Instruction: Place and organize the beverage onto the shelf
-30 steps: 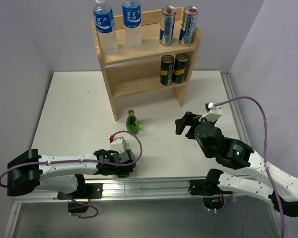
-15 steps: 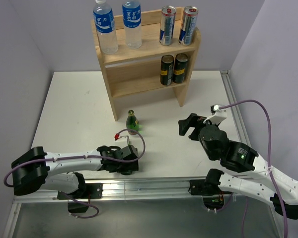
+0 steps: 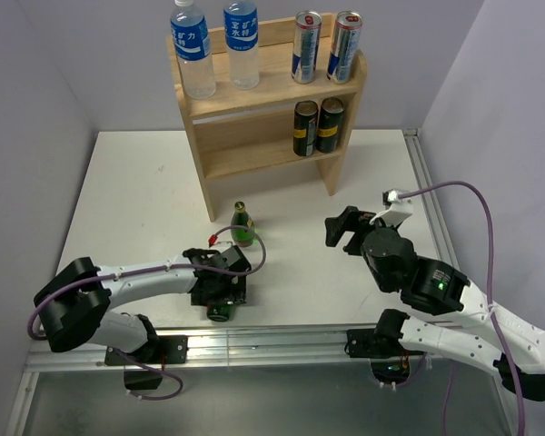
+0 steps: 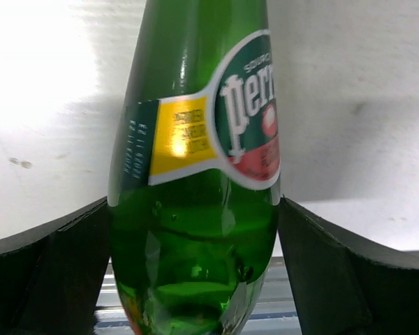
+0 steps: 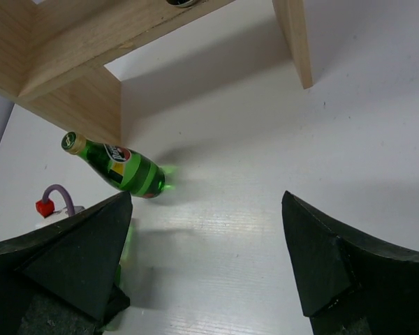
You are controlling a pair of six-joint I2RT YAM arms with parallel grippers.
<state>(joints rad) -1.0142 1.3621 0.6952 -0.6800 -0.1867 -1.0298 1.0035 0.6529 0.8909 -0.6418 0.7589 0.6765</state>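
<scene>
1. Left jaws were spread wide, straddling a green bottle [image 4: 195, 230] that lay on the table [image 3: 136, 200] by its front edge.
2. Right jaws hung apart, gripping nothing.
3. Shelf [image 3: 245, 127] stood way back.

White table [image 3: 136, 182]; pale lavender walls [image 3: 100, 54] on three sides; aluminium rail [image 3: 282, 341] near edge.

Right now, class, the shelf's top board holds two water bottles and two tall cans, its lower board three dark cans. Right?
No: the lower board of the shelf holds two dark cans, not three, as the top external view shows. The rest stands.
</scene>
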